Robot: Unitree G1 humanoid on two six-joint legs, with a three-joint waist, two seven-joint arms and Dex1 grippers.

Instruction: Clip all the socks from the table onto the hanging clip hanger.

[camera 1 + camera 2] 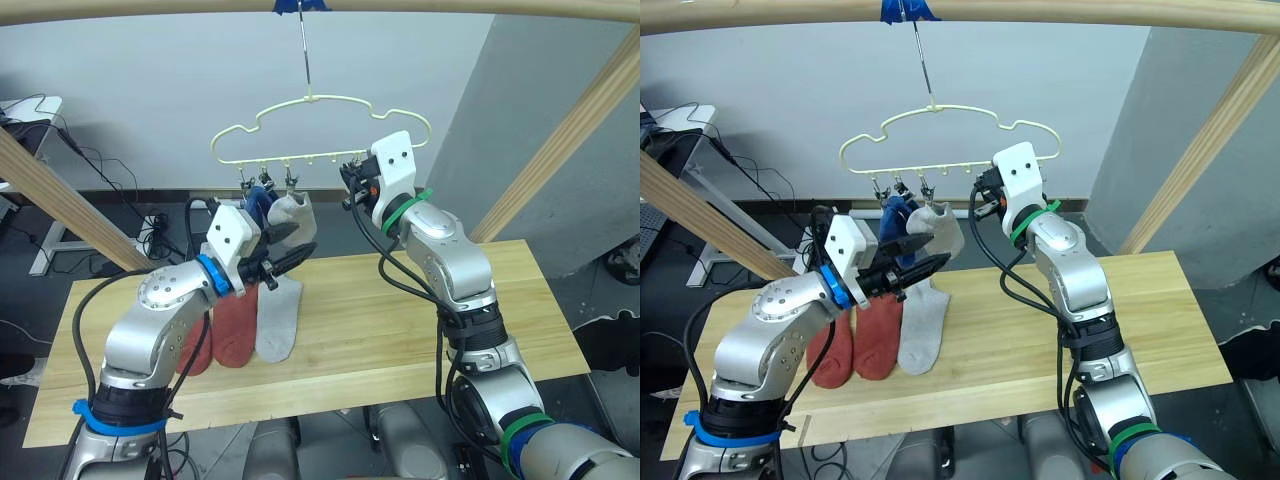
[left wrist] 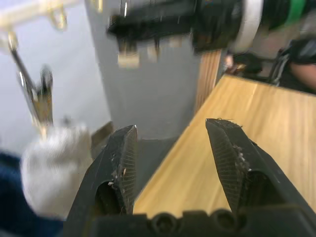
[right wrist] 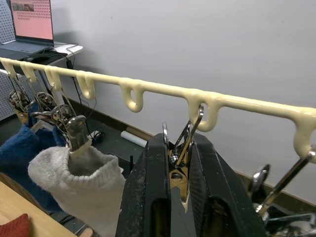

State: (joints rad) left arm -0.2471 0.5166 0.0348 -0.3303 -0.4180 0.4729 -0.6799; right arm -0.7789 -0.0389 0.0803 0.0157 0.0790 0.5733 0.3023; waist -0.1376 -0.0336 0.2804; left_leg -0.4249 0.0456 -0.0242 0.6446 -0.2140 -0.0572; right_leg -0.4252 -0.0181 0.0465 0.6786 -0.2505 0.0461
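right gripper (image 3: 180,163) pinches a metal clip (image 3: 183,148) on clip hanger (image 1: 320,130); left gripper (image 2: 173,148) spread, empty, near hung grey sock (image 1: 290,212); three socks (image 1: 245,325) on table (image 1: 400,320)

i see the clip hanger (image 1: 318,130), pale cream wire with a cloud outline, hanging by its thin hook from the top bar, small metal clips in a row beneath it. a blue sock (image 1: 258,206) and a light grey sock (image 1: 291,213) hang side by side from clips toward its left end. on the light plank surface (image 1: 380,320) two rust-red socks (image 1: 236,330) and a grey sock (image 1: 277,320) lie side by side, touching.
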